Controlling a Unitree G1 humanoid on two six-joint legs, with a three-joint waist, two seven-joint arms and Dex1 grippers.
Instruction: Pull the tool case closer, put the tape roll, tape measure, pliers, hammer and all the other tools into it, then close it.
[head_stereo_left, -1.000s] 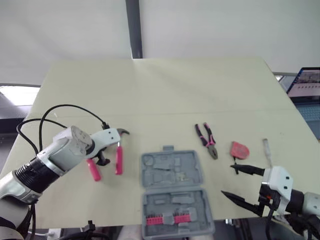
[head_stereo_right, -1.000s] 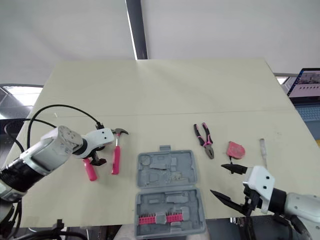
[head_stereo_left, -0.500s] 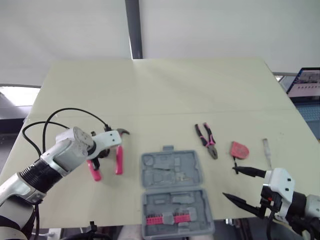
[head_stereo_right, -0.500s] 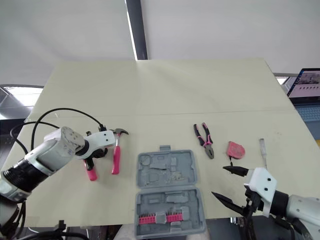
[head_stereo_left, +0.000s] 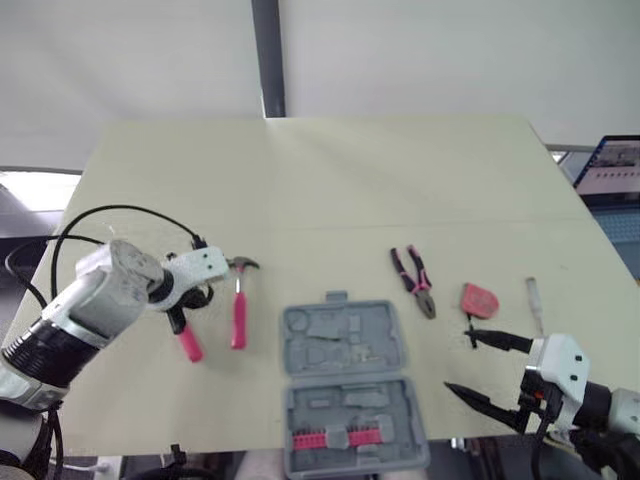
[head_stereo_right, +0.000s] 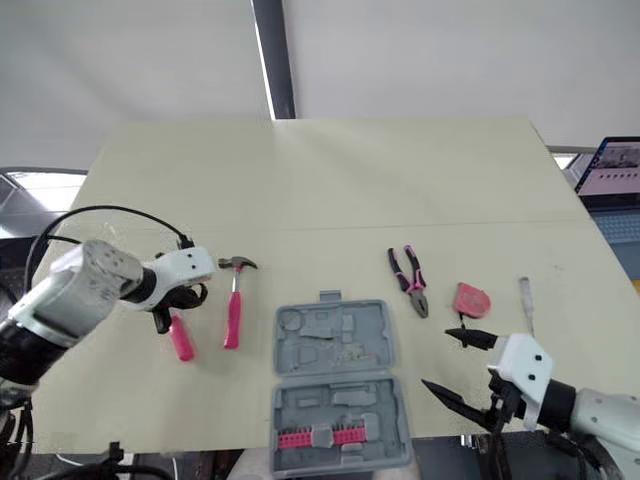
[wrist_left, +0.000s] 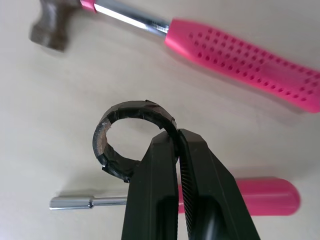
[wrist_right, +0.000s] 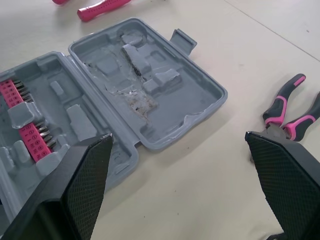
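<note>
Left wrist view: our left gripper (wrist_left: 175, 137) pinched shut on tape roll (wrist_left: 132, 108) | right gripper (head_stereo_left: 458, 360) wide open, empty | tool case (head_stereo_left: 345, 385) open; hammer (head_stereo_left: 238, 310), pliers (head_stereo_left: 413, 281), tape measure (head_stereo_left: 479, 300) unpacked

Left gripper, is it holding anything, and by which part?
The left gripper pinches the black tape roll by one side of its ring; the right gripper is open, empty.

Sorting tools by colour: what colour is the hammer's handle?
Bright pink hammer handle, with a dotted grip; clearest in the left wrist view.
</note>
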